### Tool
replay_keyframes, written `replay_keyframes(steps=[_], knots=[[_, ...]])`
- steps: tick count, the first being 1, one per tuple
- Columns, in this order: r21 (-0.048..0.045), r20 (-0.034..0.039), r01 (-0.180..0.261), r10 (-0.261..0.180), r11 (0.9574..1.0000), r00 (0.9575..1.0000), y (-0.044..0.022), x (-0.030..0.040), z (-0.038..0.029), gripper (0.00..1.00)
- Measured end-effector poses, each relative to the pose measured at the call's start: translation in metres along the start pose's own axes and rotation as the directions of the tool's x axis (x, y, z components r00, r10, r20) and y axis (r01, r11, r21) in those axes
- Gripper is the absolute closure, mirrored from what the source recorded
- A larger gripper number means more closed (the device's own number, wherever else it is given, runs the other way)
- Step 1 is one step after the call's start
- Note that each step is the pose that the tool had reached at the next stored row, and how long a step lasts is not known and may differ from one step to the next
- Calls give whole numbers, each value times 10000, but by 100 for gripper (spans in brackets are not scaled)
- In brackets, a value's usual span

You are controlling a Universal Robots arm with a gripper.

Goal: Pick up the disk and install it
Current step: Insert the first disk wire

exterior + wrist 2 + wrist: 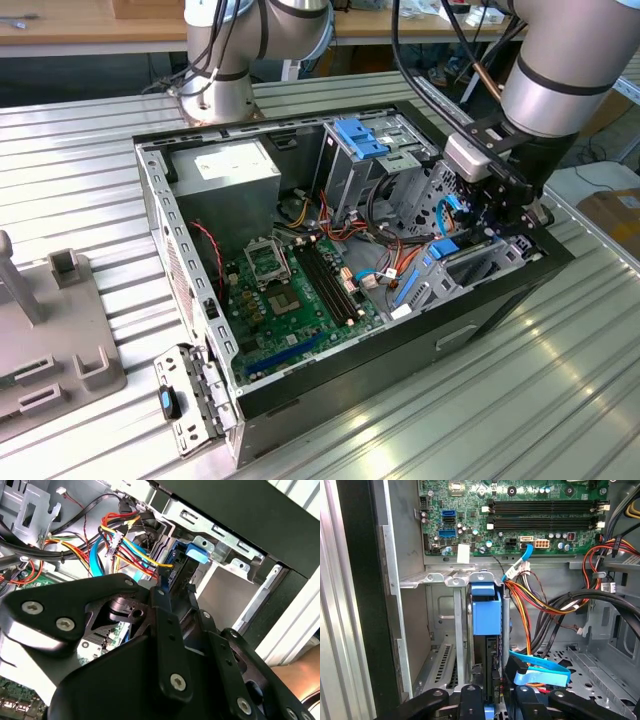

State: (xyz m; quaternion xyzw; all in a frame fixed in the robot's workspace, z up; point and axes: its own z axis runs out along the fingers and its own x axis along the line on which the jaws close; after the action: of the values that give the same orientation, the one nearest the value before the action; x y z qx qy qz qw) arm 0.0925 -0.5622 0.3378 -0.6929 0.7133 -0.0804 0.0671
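In the exterior view, the arm reaches down into the open computer case (190, 290) on the ribbed bench (520, 400). Its claw (487, 215) is low at the corner of the case toward the exterior view's right, just above the drive bay where blue rails show. The motherboard (290, 295) and loose cables lie beside that corner.

In the second wrist view, the black fingers (170, 645) stand close together on the edge of the disk (172, 562), whose blue tab (197, 554) sits against the metal bay frame. A bundle of coloured wires (130, 547) runs right beside the disk's edge.

In the first wrist view, the disk (486, 612) stands on edge in the slot between grey bay walls (457, 630), the claw pinching its near end. A flat blue cable (540, 672) hangs just beside it.

To do this well, I judge the disk must stay parallel to the bay walls, so the rails do not bind. The push should run straight along the slot, with the wires and the blue cable kept out of the gap.
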Motion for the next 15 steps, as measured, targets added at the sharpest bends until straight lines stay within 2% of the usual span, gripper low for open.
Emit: replay_keyframes(steps=[3,9,15], knots=[[0,2,-1,1,10000,10000,-15,1,-71,70],[0,1,0,0,10000,10000,-56,4,-265,70],[-4,0,-5,5,10000,10000,-59,5,-273,70]])
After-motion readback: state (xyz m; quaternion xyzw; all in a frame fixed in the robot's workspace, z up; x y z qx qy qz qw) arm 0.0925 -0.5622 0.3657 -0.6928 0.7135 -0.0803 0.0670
